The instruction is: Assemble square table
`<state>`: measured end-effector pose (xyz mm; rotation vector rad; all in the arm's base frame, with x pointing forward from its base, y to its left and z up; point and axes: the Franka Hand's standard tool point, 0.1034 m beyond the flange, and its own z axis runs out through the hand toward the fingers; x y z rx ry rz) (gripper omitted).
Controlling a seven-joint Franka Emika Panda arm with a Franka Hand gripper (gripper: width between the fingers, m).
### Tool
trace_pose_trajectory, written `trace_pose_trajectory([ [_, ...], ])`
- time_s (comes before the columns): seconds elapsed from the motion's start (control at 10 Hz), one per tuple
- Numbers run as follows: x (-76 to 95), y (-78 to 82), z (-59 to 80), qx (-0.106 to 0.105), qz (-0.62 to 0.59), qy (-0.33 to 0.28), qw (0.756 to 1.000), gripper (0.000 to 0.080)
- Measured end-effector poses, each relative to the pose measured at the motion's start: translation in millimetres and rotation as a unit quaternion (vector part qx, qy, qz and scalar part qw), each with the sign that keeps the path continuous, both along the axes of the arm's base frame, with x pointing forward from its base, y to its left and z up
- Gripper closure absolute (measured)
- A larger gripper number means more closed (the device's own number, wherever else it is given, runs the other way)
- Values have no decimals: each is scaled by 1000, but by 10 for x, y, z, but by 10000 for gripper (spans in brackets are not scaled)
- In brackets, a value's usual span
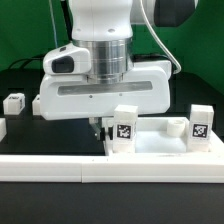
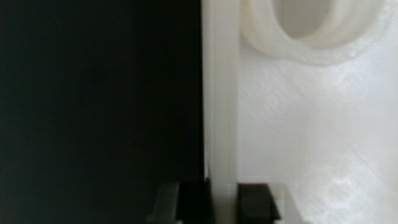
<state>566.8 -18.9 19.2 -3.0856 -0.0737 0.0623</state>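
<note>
**White slab edge straddled, grip closed**

Gripper [image 1: 97,130] down at table level, at the nine o'clock end of the square table's slab [image 1: 155,146]. From the wrist: one dark finger [image 2: 173,203] over the black table [image 2: 89,100], its partner over the slab, the edge running between them. Clamped or merely poised? Clamped, the fingers closed on the edge.

Judged as a bid for the rim, probably to drag or square the slab against the rail [image 1: 100,168] at six o'clock and leave the corner hole [image 2: 338,15] open for a leg.

Counting now:
- One slab.
- Four legs:
  - first leg [image 1: 14,101] and fourth leg out at nine o'clock
  - second leg [image 1: 123,128] upright, tag forward, just beside the gripper
  - third leg [image 1: 176,126] round at three o'clock
- One hole in the wrist view, other corners out of shot.

Two fitted already, by the look of it.
</note>
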Motion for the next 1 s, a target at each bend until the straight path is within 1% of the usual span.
trace_pose_trajectory([
  [0.1,3,-57,3,1,48,-3,999,747],
  [0.2,16,-107,12,-9,111,-4,994,747],
  [0.3,24,-123,6,-22,134,-9,991,747],
  [0.5,22,-178,5,-23,205,-10,978,745],
  [0.6,21,-184,5,-23,220,-10,975,745],
  [0.7,22,-193,5,-25,256,-9,966,745],
  [0.8,53,-129,21,-26,279,-8,960,745],
  [0.9,106,-73,38,-28,332,-8,943,745],
  [1.0,133,-57,41,-32,347,-9,937,745],
])
